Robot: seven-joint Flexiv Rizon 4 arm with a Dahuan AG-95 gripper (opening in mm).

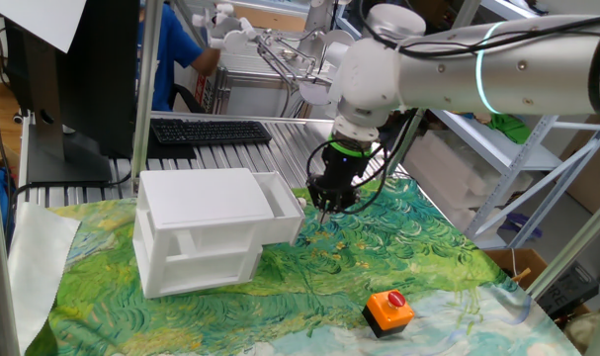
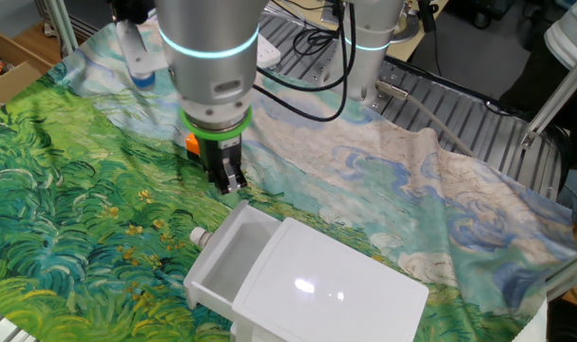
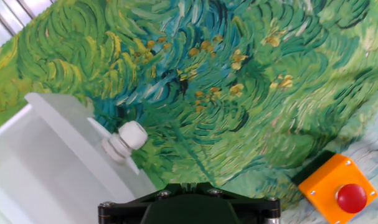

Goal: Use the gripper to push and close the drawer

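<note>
Gripper [image 1: 328, 205] of mine hangs pointing down, just off the front of the drawer [image 1: 282, 198], w/ its tip well above the cloth; fingers look pressed together, no gap btwn them in either fixed view, holding nothing. Can't tell whether it touches the drawer front. Drawer is the upper one of the white cabinet [image 1: 206, 232] and sticks partway out, its inside bare. From the other fixed view the gripper [image 2: 229, 180] sits beyond the drawer's [image 2: 233, 266] front wall, near the small white knob [image 2: 200, 237]. Hand view shows that knob [image 3: 124, 140] close below me on the drawer front [image 3: 76, 134]. Cabinet stands on a green painted-pattern cloth [image 1: 379, 259]. Orange box w/ red button [image 1: 388, 309] lies well apart, on the cloth.
</note>
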